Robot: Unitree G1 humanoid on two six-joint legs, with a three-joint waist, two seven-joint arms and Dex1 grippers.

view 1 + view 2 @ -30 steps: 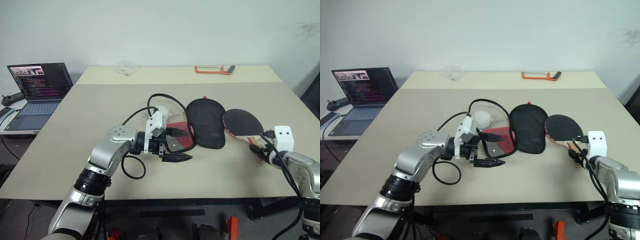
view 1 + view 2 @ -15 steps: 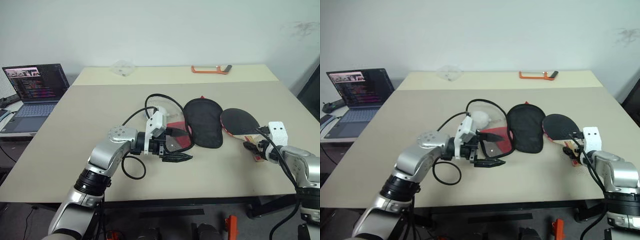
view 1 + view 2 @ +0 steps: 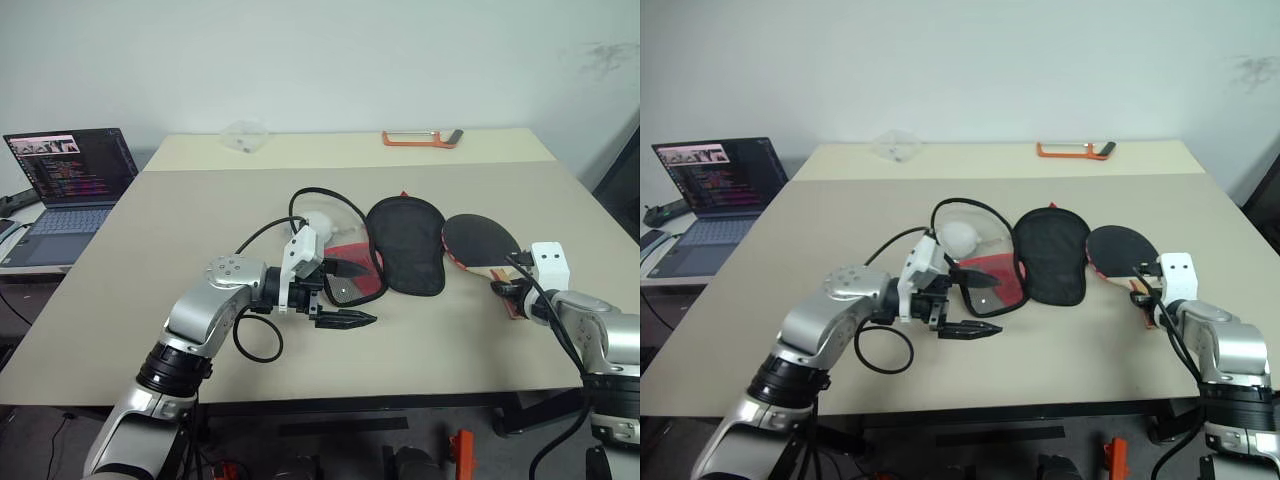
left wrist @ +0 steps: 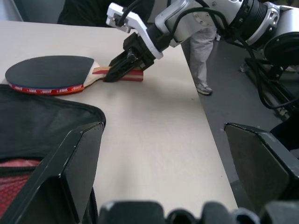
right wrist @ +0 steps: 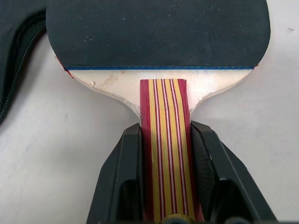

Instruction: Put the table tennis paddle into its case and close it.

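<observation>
The right gripper [image 5: 164, 154] pinches the handle of the table tennis paddle [image 3: 482, 240], flat on the counter [image 3: 200, 220] beside the case [image 3: 405, 243] — left gripper [image 3: 342, 294] spread. Insertion and closing remain.

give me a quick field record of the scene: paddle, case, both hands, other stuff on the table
paddle: flat on the table, right of the case, black face up
case: lying open on the table, a white ball in its left half
right hand: fingers closed against both sides of the paddle handle
left hand: open, at the red part of the case, holding nothing
other items: orange tool at far edge; laptop on a side table
</observation>
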